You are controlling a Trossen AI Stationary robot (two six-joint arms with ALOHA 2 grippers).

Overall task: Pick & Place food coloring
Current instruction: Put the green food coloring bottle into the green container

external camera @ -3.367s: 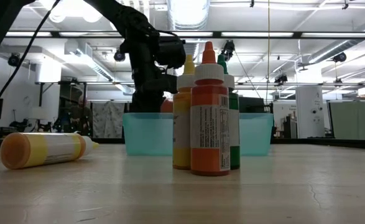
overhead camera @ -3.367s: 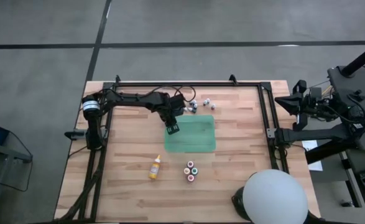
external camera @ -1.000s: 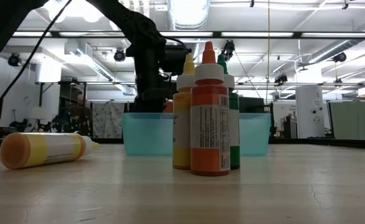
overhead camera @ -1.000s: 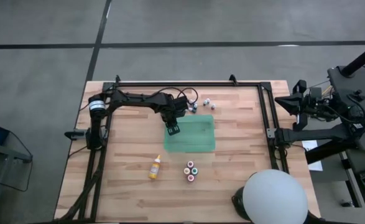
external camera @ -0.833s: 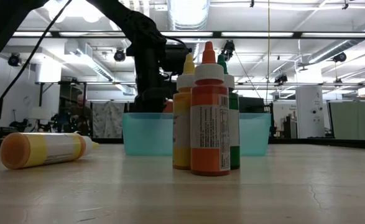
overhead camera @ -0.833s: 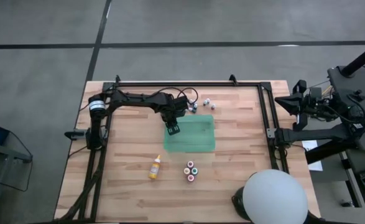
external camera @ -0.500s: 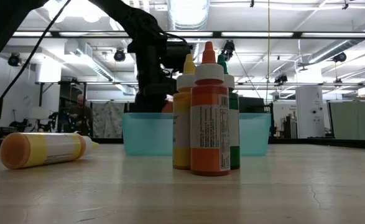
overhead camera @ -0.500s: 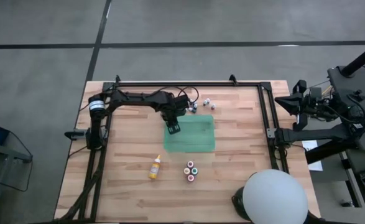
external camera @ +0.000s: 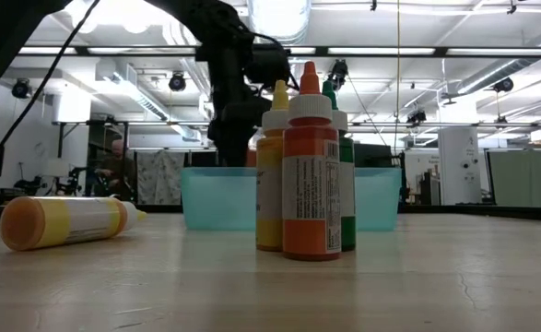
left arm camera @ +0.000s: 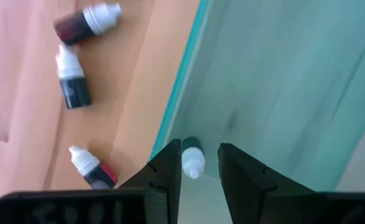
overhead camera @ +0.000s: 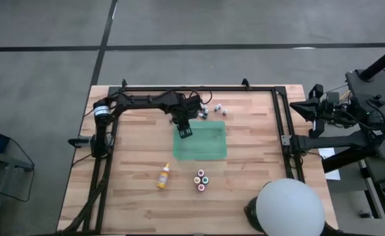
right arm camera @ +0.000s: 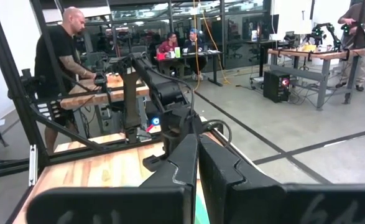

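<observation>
My left gripper [overhead camera: 184, 131] hangs pointing down over the far left corner of the green tray [overhead camera: 208, 147], its fingers a little open. Straight below, seen between the fingers, a tiny white-capped dark green food coloring bottle [left arm camera: 192, 158] lies on the tray floor; a gap shows beside it. Several tiny bottles [left arm camera: 70, 78] lie on the wood just beyond the tray's far edge [overhead camera: 216, 108]. A yellow-orange bottle [overhead camera: 162, 177] lies on its side near the front. A cluster of bottles [overhead camera: 202, 179] stands beside it. My right gripper [right arm camera: 198, 162] is shut, parked off the table's right side.
Black frame rails [overhead camera: 281, 118] run along the table's left, far and right sides. A white dome [overhead camera: 289, 206] sits at the near right corner. In the low view the standing bottles [external camera: 310, 175] block part of the tray [external camera: 376, 198]. People stand in the room beyond.
My left gripper has gone up from the tray's far left corner and a little toward the far edge, still pointing down.
</observation>
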